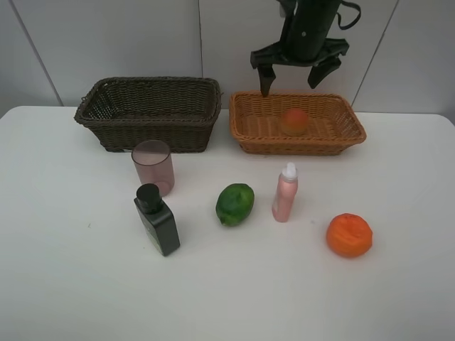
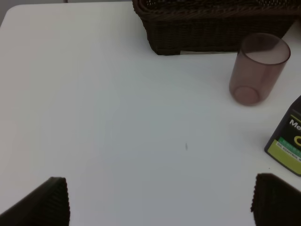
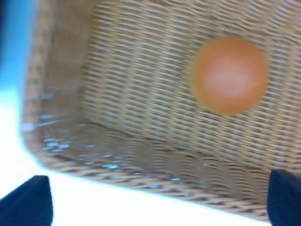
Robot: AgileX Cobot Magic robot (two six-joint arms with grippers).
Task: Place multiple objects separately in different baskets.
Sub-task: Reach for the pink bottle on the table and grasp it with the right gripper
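Note:
The peach-coloured fruit [image 1: 294, 121] [image 3: 229, 75] lies loose inside the tan-orange basket [image 1: 245, 128] [image 3: 122, 108]. Above that basket hangs my right gripper [image 1: 291, 77], open and empty, its fingertips [image 3: 29, 200] wide apart. The dark brown basket [image 1: 149, 114] [image 2: 211, 28] stands to the left. In front of the baskets are the mauve cup [image 1: 153, 166] [image 2: 258, 68], black square bottle [image 1: 158, 219] [image 2: 287, 143], green lime-like fruit [image 1: 235, 204], pink white-capped bottle [image 1: 285, 192] and orange [image 1: 349, 234]. My left gripper [image 2: 160, 200] is open over bare table, out of the high view.
The white table [image 1: 71, 284] has free room at the left and along the front. A pale panelled wall [image 1: 142, 35] stands right behind the baskets.

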